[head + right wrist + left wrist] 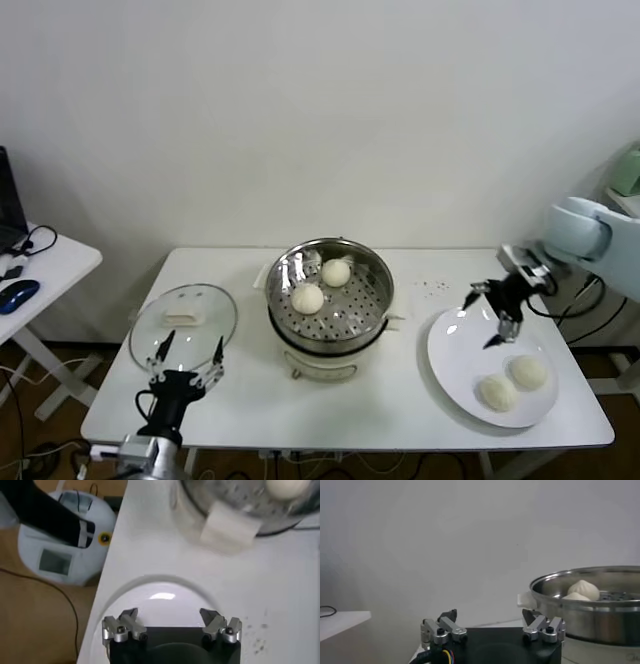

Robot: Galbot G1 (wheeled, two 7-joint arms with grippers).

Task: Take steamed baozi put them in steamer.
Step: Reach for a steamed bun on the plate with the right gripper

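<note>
Baozi number four in all: two steamed baozi (321,286) lie inside the steamer (372,305), on its perforated floor toward the back left, near each other but apart. From the left wrist view the same pair (583,589) peeks over the shiny steel rim (580,607). The other two baozi (514,383) sit side by side on the near part of a flat white plate (455,355), which lies on the white table (250,400) to the right of the steamer.

Right gripper (492,315) hangs over the far edge of the plate, well short of the two buns there, its fingers spread wide with nothing between them; its wrist view shows the bare plate (160,597) under the open claw (170,622).

Left gripper (188,355) is parked at the near left edge of the table, fingers apart and empty, just in front of the round glass lid (183,322) that lies flat to the left of the steamer.
</note>
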